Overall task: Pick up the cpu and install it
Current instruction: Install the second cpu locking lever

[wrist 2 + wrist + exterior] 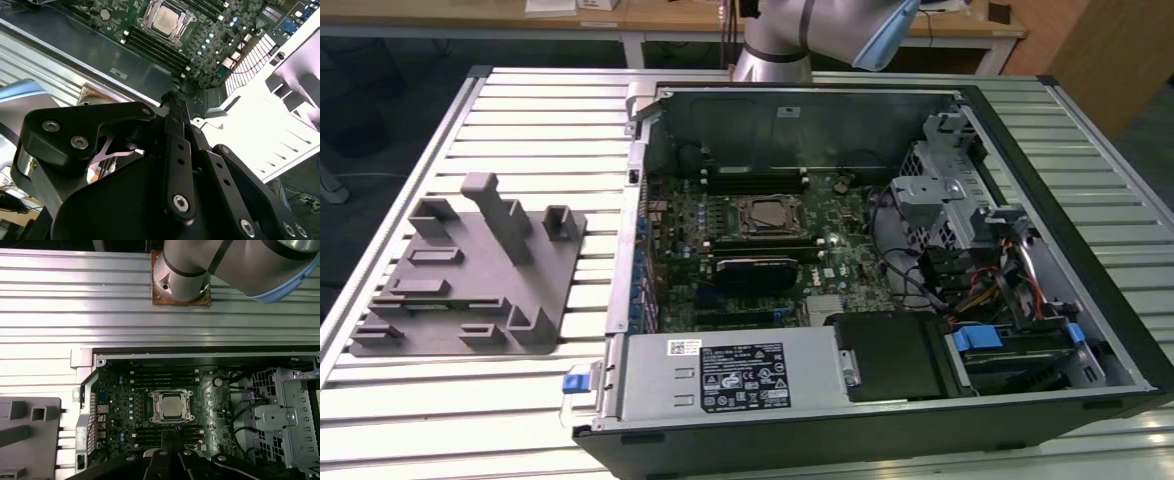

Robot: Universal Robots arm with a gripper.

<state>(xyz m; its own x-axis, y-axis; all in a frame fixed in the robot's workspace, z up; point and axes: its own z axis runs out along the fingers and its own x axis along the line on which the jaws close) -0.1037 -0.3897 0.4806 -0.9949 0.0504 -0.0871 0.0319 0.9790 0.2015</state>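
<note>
The cpu [765, 212] is a silvery square chip lying flat in the socket frame on the green motherboard inside the open computer case [1067, 200]. In both wrist views the cpu [166, 20] [171, 406] lies well apart from my black gripper [172, 98] [175, 434]. The gripper hangs high above the board, on the side of the socket away from the arm's base. Its two fingers are pressed together with nothing between them. In the exterior view the arm [814, 35] rises out of the picture at the back.
A grey plastic fixture [467, 270] [25, 435] with upright posts stands on the slatted metal table at the exterior view's left. Inside the case are a power supply [720, 375], a metal drive cage [947, 190] with cables, and a black block [754, 268] just below the socket.
</note>
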